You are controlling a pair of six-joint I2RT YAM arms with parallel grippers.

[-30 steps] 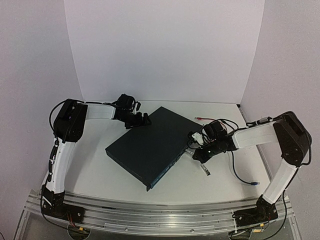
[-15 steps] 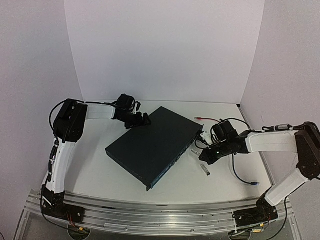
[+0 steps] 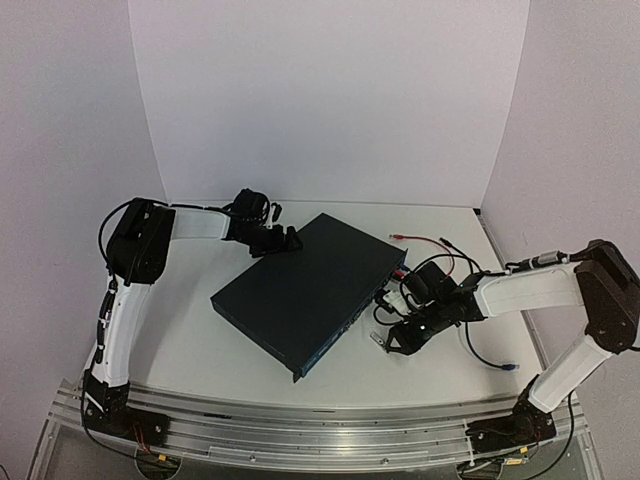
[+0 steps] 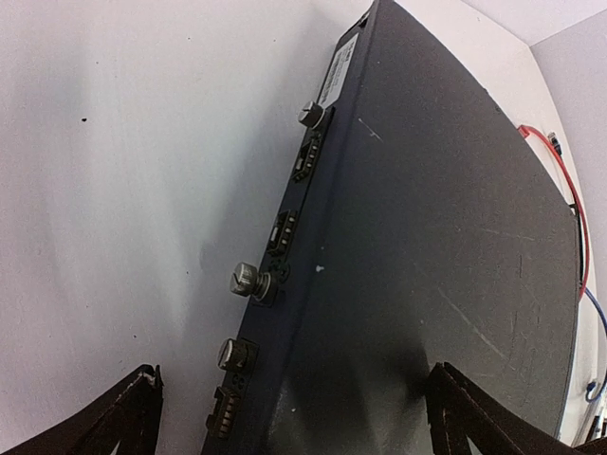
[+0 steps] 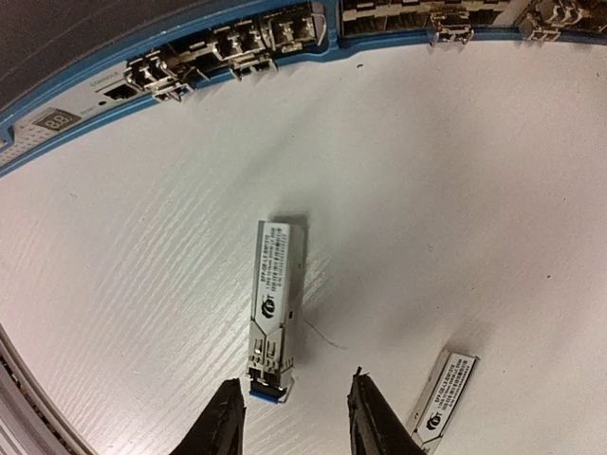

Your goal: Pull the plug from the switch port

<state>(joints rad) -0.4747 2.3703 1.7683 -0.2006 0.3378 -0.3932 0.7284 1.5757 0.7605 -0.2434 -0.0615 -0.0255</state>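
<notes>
Right now your switch (image 3: pixel 300 295) lies flat and skewed near the middle of the bench (image 3: pixel 200 350), with its blue port face (image 5: pixel 237 43) turned toward the right arm. Your right jaws stand open and empty, low over the bench just off that face. One silver plug (image 5: pixel 273 308) lies loose on the bench, apart from the sockets. Its blue-tipped end points into the gap between the two fingertips (image 5: pixel 226 422), and neither seems to touch it. A second silver plug (image 5: pixel 441 398) lies just beside one fingertip, also out of the switch. Your left jaws are spread wide at the switch's far edge, their fingers (image 4: pixel 133 417) straddling the rear face and its screws (image 4: pixel 245 278). You cannot tell whether they press the box. A red cable (image 3: pixel 420 238) lies beyond the switch's right corner.
</notes>
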